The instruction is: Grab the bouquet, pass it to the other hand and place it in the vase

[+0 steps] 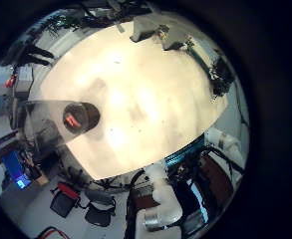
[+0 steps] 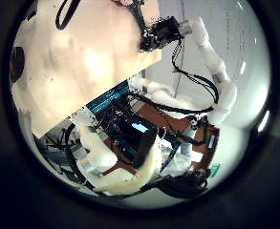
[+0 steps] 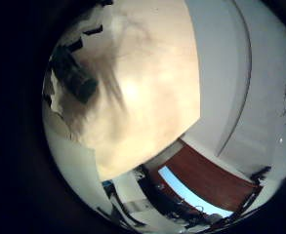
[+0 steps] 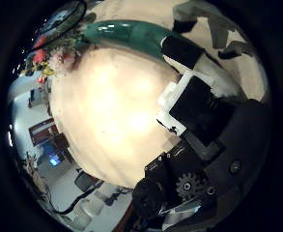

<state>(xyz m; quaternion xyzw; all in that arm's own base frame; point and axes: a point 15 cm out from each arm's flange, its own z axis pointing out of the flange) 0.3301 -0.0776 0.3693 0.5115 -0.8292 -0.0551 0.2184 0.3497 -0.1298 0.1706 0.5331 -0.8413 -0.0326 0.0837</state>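
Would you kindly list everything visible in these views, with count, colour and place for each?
No outside view is given, so colours are left unjudged.
Table: 1, colour unjudged, under both hands.
Vase: 1, colour unjudged, upright on the table near its edge.
Bouquet: 1, colour unjudged, lying on the table by its edge, apart from the vase.
Right hand: 1, black and white, above the table; fingers' state unclear.
Left hand: 1, not clearly in view.
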